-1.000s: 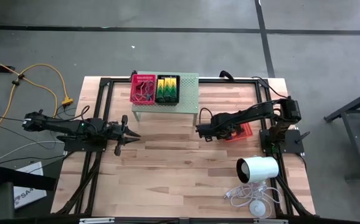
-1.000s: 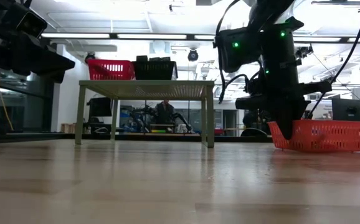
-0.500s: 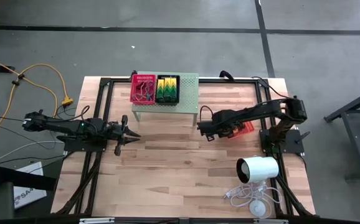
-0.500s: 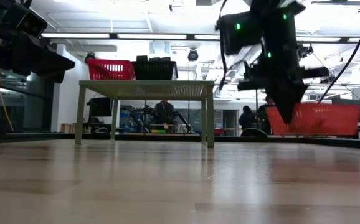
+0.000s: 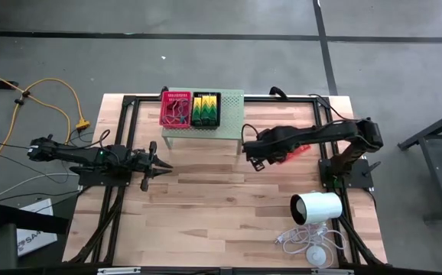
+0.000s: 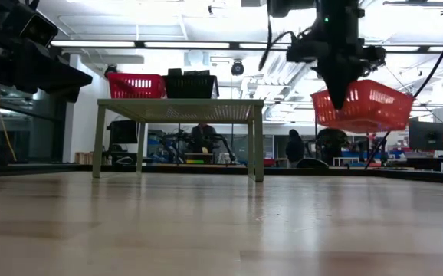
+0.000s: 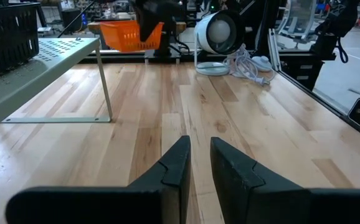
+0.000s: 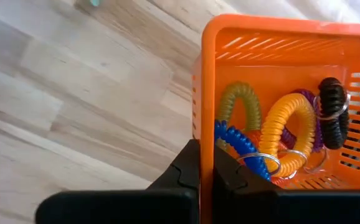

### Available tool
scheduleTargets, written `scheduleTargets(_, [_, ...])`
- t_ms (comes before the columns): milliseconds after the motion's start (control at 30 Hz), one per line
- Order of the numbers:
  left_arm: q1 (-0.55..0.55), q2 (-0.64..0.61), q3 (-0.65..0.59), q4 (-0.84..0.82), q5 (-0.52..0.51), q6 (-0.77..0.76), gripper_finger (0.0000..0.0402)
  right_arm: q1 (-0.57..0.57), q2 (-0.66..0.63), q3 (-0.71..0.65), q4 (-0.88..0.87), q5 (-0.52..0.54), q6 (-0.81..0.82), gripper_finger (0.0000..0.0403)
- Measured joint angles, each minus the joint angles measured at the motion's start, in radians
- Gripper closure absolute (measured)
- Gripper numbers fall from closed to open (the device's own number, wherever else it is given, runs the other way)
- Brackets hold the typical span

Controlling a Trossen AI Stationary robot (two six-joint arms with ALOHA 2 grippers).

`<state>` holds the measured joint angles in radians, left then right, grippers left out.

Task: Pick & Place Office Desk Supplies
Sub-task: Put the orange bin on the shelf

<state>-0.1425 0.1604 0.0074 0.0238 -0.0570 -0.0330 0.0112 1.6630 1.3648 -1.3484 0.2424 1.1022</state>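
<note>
My right gripper (image 5: 276, 155) is shut on the orange mesh tray (image 6: 363, 103), which hangs in the air right of the pale green stand (image 5: 232, 114). Coiled green, orange, blue, purple and black rings (image 8: 273, 134) lie inside it. On the stand sit a pink-red tray (image 5: 177, 108) and a black tray holding yellow-and-green clips (image 5: 206, 109). My left gripper (image 7: 197, 146) waits low over the table's left side, fingers a narrow gap apart, touching nothing. My right gripper (image 8: 205, 149) pinches the orange tray's side wall (image 8: 206, 118), one finger inside the tray and one outside. The fingers come from above, pointing down, at the wall toward the table's left (image 6: 327, 96). The tray is lifted clear and tilts, hanging off to the right of the fingers.
The stand's legs (image 6: 257, 142) rest on the far middle of the table. A white cylinder (image 5: 316, 208) with a white cable (image 5: 301, 241) lies at the near right corner. Bare wood spans the middle between the arms (image 5: 206, 191). People show in the room behind.
My right gripper has risen, staying shut on the orange tray, and has drifted a little toward the far edge and the stand. The tray stood on the table a second ago; now it hangs clear at about the stand top's height, tilted.
</note>
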Motion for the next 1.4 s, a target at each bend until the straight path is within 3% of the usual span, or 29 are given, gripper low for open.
scheduleTargets(567, [0.000,0.000,0.000,0.000,0.000,0.000,0.0345,0.009,0.001,0.249,-0.028,0.074,-0.485,0.0401])
scheduleTargets(1000, [0.000,0.000,0.000,0.000,0.000,0.000,0.0345,-0.027,0.001,0.268,-0.010,0.065,-0.841,0.0401])
scheduleTargets(1400, [0.000,0.000,0.000,0.000,0.000,0.000,0.0345,-0.036,0.001,0.268,0.083,0.010,-1.016,0.0401])
